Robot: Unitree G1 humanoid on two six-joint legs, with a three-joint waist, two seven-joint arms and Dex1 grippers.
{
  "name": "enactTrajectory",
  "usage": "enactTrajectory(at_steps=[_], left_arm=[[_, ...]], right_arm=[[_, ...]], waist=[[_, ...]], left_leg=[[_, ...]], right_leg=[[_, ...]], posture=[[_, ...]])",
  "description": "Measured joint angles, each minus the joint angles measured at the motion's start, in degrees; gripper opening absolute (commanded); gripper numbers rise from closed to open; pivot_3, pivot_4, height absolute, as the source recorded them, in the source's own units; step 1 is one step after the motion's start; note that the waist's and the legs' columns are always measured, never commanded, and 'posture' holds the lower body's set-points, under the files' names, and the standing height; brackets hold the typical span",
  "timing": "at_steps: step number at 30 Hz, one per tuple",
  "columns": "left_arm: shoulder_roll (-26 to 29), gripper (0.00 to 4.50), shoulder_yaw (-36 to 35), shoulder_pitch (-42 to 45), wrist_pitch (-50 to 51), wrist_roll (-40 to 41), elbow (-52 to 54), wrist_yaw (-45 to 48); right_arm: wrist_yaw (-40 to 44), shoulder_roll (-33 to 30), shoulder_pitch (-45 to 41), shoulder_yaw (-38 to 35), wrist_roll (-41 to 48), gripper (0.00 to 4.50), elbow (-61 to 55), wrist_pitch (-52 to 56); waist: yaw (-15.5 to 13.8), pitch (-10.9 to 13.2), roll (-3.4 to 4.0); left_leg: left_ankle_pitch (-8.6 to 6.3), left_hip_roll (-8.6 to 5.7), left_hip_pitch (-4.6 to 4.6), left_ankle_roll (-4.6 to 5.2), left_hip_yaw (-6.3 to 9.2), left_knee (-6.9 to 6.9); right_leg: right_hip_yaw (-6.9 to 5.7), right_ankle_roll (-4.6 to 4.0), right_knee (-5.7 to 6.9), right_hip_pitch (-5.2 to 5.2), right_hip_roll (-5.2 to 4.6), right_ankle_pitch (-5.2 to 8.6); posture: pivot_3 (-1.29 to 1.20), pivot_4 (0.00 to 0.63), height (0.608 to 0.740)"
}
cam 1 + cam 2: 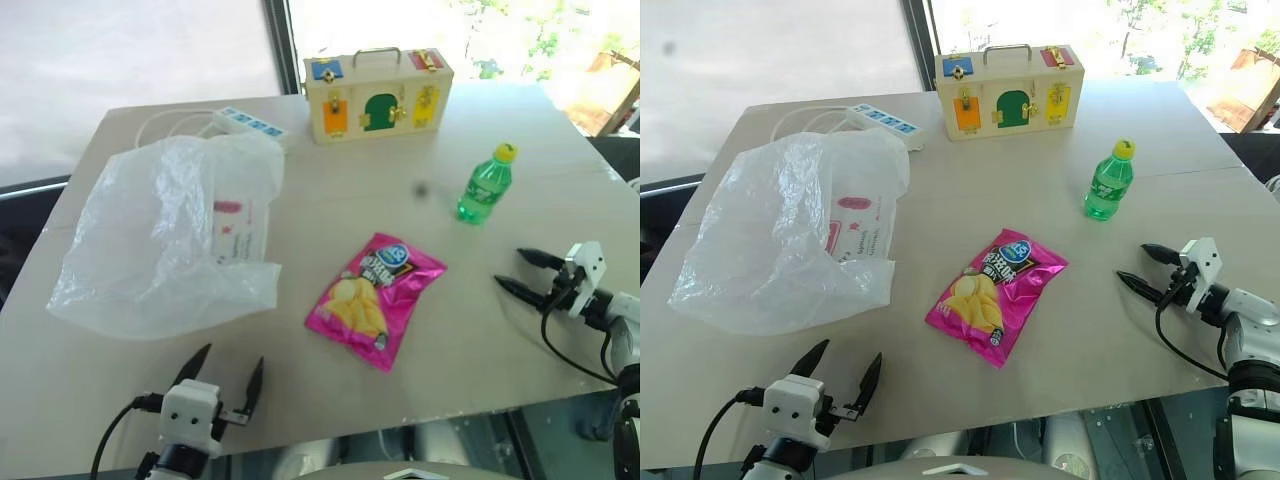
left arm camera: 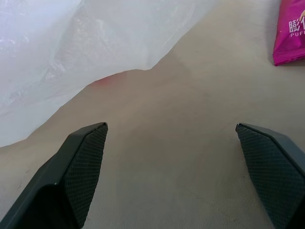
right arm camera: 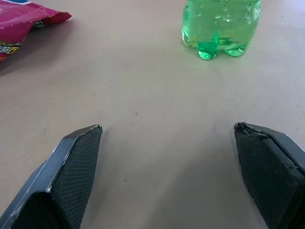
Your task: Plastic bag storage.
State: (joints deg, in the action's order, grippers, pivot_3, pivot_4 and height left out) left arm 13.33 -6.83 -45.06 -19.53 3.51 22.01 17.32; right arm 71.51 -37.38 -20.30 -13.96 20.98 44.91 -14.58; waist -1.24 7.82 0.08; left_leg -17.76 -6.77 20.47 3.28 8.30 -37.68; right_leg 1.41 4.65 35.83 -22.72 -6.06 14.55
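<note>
A light tabletop seen from above the robot's two arms. Nearest, at the front edge, the left claw hovers low with its two black fingers spread wide and nothing between them. Just ahead of it and slightly to its left lies the plastic bag, a big crumpled see-through white sack with pink and red print, spread flat on the table; its near edge is close to the fingertips but apart from them. Ahead and to the right of the left claw is a shiny pink chip packet, lying flat between the two claws. At the right side, the right claw is turned toward the left across the table, also spread wide and empty, near the packet but not touching it. Beyond the right claw stands an upright green bottle with a yellow cap. Farthest, past the bag, are a white power strip and a pale wooden case with coloured doors and a metal handle. The left wrist camera adds a close look at the bag's thin wrinkled edge resting on the table; the right wrist camera shows the bubbles in the bottle's base.
</note>
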Motion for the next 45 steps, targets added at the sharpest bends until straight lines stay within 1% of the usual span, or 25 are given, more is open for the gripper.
enactTrajectory(at_steps=[9, 24, 30, 34, 35, 37, 38, 42, 45], left_arm=[[0.34, 4.48, 0.79, 2.15, 0.58, -0.01, -0.02, 0.41], [0.96, 4.48, 1.14, 2.09, 1.90, 0.40, 0.84, 1.38], [-1.43, 4.48, 1.36, 2.19, 6.68, -1.05, 5.60, -1.61], [-1.65, 4.48, 5.19, -0.96, 10.52, -1.78, 15.68, -1.97], [-1.38, 4.48, 6.01, -1.76, 11.97, -1.75, 19.91, -1.67], [-0.95, 4.48, 6.26, -1.83, 13.68, -1.69, 22.66, -1.51], [-0.81, 4.48, 6.17, -1.54, 15.50, -1.61, 24.00, -1.56], [-1.08, 4.48, 5.25, 4.85, 21.58, -0.90, 24.58, -2.63], [-1.66, 4.48, 5.45, 9.27, 26.66, -1.13, 24.51, -4.03]], right_arm=[[0.61, -0.51, -0.19, -0.01, -0.35, 4.50, 1.33, -1.84], [-1.25, -0.29, 2.35, -0.47, 0.01, 4.50, -2.54, -0.54], [-1.36, 1.45, 2.59, -0.44, 0.59, 4.50, -5.04, 0.76], [3.61, 1.06, 7.36, 0.21, 5.61, 4.50, -16.62, 8.67], [5.08, -0.15, 9.56, 0.65, 8.08, 4.50, -22.88, 13.33], [5.92, -1.79, 11.43, 0.65, 10.87, 4.50, -28.95, 18.30], [6.47, -3.44, 13.48, 0.58, 13.45, 4.50, -34.52, 22.48], [6.60, -5.44, 16.05, 0.64, 19.10, 4.50, -47.09, 31.11], [5.62, -5.34, 16.44, 0.76, 19.83, 4.50, -50.89, 32.34]], waist=[[0.27, 0.00, 0.01], [0.34, 0.00, 0.02], [0.47, 0.00, 0.02], [0.22, 0.02, 0.05], [0.10, 0.02, 0.09], [0.09, 0.02, 0.17], [0.03, 0.04, 0.19], [-0.17, 0.06, 0.15], [-0.30, 0.08, 0.11]], left_leg=[[0.00, 0.00, 0.00, 0.00, -0.01, 0.00], [0.00, 0.00, -0.01, 0.00, -0.03, 0.00], [0.00, 0.02, -0.02, 0.00, -0.08, -0.01], [0.00, 0.01, 0.24, 0.01, -0.03, -0.08], [0.00, 0.02, 0.27, 0.02, -0.03, -0.08], [0.00, 0.02, 0.26, 0.01, -0.03, -0.08], [0.00, 0.03, 0.27, 0.01, -0.03, -0.08], [0.00, 0.05, 0.25, 0.01, -0.03, -0.12], [0.00, -0.02, 0.29, 0.02, -0.04, -0.24]], right_leg=[[-0.04, 0.00, 0.01, -0.01, 0.01, 0.00], [-0.03, 0.00, 0.02, -0.02, 0.02, 0.00], [-0.03, 0.01, 0.06, -0.04, 0.04, -0.01], [0.05, 0.01, 0.05, -0.19, -0.01, -0.01], [0.06, 0.01, 0.06, -0.24, -0.02, -0.01], [0.06, 0.01, 0.08, -0.25, 0.00, 0.00], [0.04, 0.01, 0.08, -0.27, 0.01, 0.00], [-0.11, 0.02, 0.13, -0.26, 0.05, -0.01], [-0.20, 0.05, 0.13, -0.26, 0.07, -0.03]], posture=[[0.00, 0.150, 0.740], [0.00, 0.150, 0.740], [0.00, 0.150, 0.740], [0.00, 0.150, 0.740], [0.00, 0.150, 0.740], [0.00, 0.150, 0.740], [0.00, 0.150, 0.740], [0.00, 0.150, 0.740], [0.00, 0.150, 0.740]])
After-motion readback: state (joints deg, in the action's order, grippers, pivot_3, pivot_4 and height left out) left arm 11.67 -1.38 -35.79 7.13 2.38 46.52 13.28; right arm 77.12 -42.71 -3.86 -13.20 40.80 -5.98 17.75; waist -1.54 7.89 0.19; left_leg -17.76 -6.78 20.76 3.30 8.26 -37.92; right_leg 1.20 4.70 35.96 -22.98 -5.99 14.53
